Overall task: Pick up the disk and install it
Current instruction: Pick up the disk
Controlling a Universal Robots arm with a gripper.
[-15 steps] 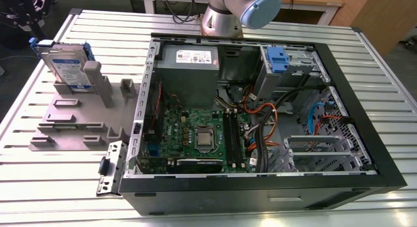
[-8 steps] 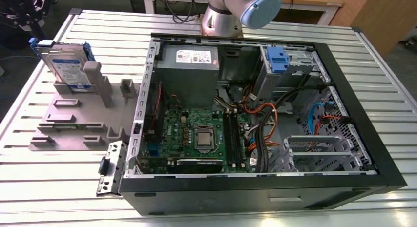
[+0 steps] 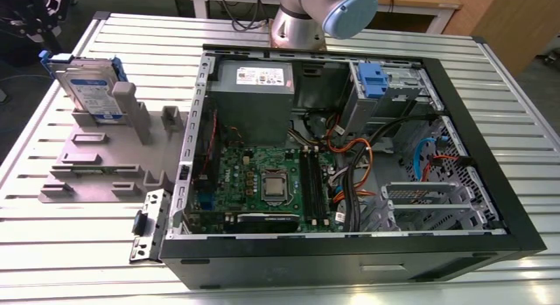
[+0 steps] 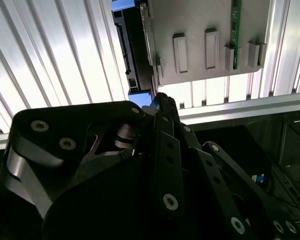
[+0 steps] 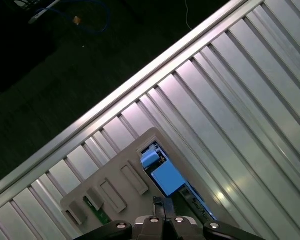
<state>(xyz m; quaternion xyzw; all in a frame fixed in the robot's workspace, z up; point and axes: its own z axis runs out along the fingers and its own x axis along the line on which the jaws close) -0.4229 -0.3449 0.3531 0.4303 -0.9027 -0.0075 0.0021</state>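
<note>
The disk (image 3: 92,88), silver-grey with a white-and-blue label and a blue bracket, stands upright in a slot of the grey holder (image 3: 105,161) at the exterior view's left, outside the computer case (image 3: 455,121). In the second wrist view the disk (image 4: 132,50) is seen edge-on beside the holder (image 4: 205,30), just past the tips of my gripper (image 4: 160,100). In the first wrist view my gripper (image 5: 164,202) hangs just above the disk's blue bracket (image 5: 162,177). The fingers are pressed together with nothing between them.
The open case holds a motherboard (image 3: 271,180), a grey power supply box (image 3: 254,88), loose cables (image 3: 359,161) and a drive bay with a blue tab (image 3: 372,79). The arm's base (image 3: 302,23) stands behind the case. The ribbed metal table (image 3: 70,252) ends just left of the holder.
</note>
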